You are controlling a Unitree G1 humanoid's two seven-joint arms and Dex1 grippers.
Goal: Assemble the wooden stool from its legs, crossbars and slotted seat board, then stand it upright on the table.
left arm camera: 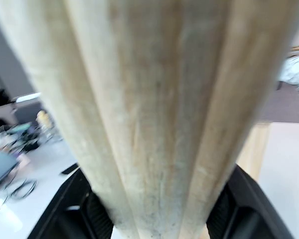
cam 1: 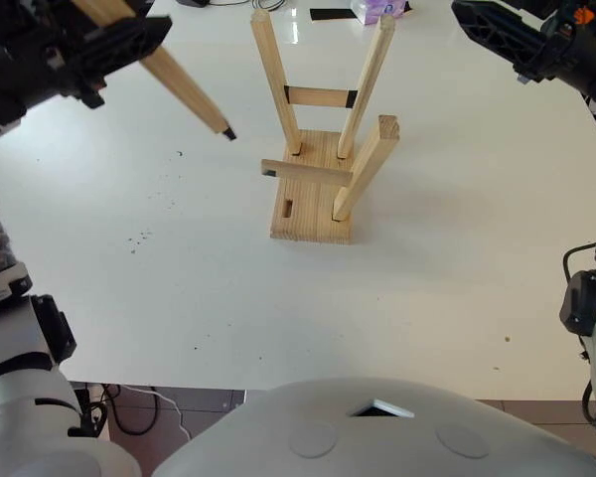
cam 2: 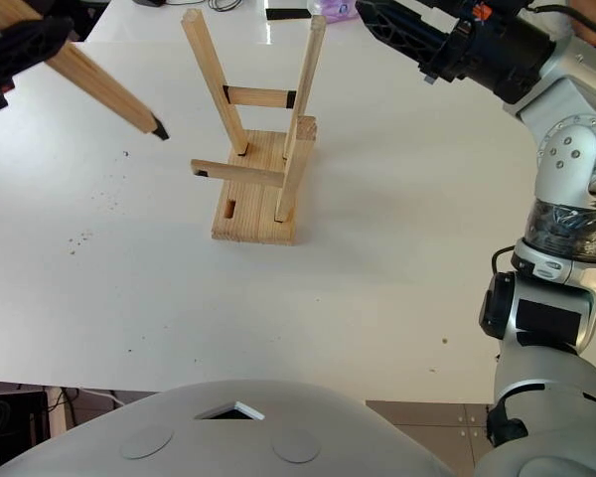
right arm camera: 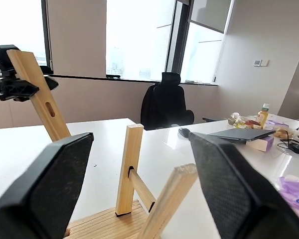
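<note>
The slotted seat board (cam 1: 313, 204) lies flat on the white table with three legs standing up from it. The two far legs (cam 1: 276, 79) are joined by a crossbar (cam 1: 318, 96). The near-right leg (cam 1: 366, 169) leans and carries a second crossbar (cam 1: 306, 171) pointing to the left with its end free. An empty slot (cam 1: 287, 209) shows at the board's near-left corner. My left gripper (cam 1: 129, 45) is raised at the far left, shut on the fourth leg (cam 1: 179, 87), whose dark tip hangs left of the board. My right gripper (right arm camera: 139, 169) hovers open above the far right, holding nothing.
A purple packet (cam 1: 379, 9) and a black strip (cam 1: 330, 14) lie at the table's far edge. Dark specks (cam 1: 139, 238) dot the left of the table. The table's near edge (cam 1: 278, 386) runs just in front of me. A laptop (right arm camera: 241, 133) sits on a table behind.
</note>
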